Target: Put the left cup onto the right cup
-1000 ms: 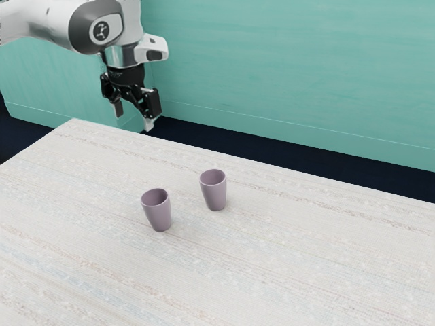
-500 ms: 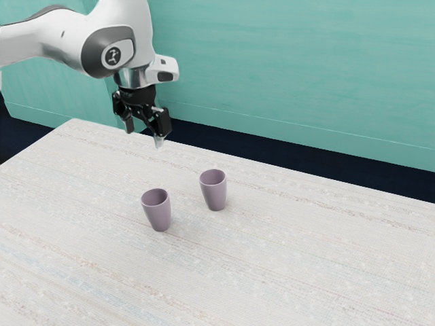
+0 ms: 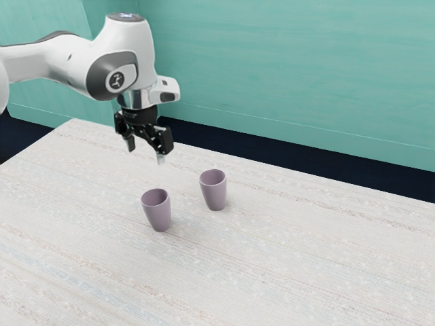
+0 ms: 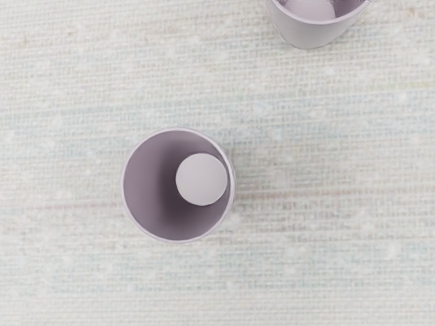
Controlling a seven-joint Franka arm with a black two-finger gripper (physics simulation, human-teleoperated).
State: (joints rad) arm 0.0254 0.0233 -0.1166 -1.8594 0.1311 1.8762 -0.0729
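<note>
Gripper [image 3: 145,150] is seen in the exterior view hanging above the table [image 3: 306,265], fingers spread wide apart w/ nothing held between them. It is positioned over the left cup [image 3: 156,209], well clear of the rim, no contact.

Left cup: small, handle-less, pale mauve/lilac, tapered, so wider at the mouth and narrower at the base. It is stood upright, mouth up, on the pale woven-look tabletop. In the wrist view the left cup [image 4: 153,197] is looked into from almost straight above: thin light rim, shaded purple inner wall, lighter round bottom disc set a bit off-centre twd the other cup. Nothing is seen inside.

Right cup [image 3: 213,189] is of the same shape & colour, also upright, placed near the left one but apart, twd the exterior view's right and a bit farther back. In the wrist view, part of the right cup [image 4: 309,27] is cut by the frame edge.

A teal wall [image 3: 306,61] is seen behind the table.
</note>
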